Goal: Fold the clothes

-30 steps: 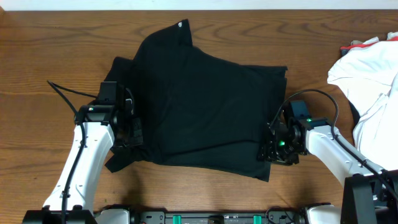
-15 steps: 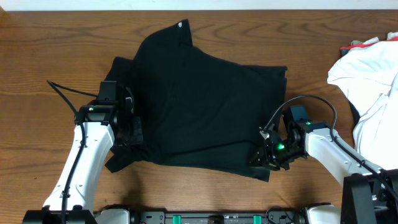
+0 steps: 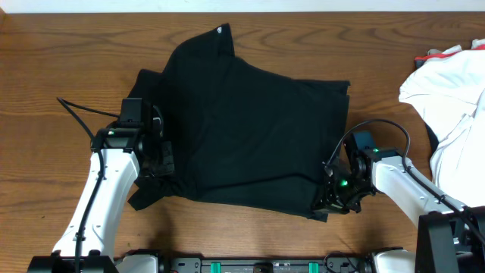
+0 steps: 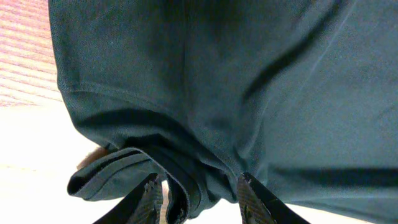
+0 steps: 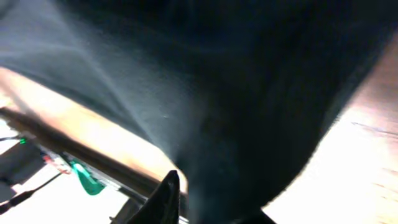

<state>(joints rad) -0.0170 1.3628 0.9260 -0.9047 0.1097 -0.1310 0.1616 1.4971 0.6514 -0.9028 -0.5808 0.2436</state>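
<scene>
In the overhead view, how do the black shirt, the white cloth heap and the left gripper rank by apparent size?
1. black shirt
2. white cloth heap, partly cut off by the frame
3. left gripper

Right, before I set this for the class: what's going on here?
Two robot arms are folding a black soft fabric shirt spread on the brown wooden table. The left gripper is part open and empty above the shirt's left edge. The right gripper looks closed on its near right corner. A heap of white cloth lies apart at the right.
</scene>
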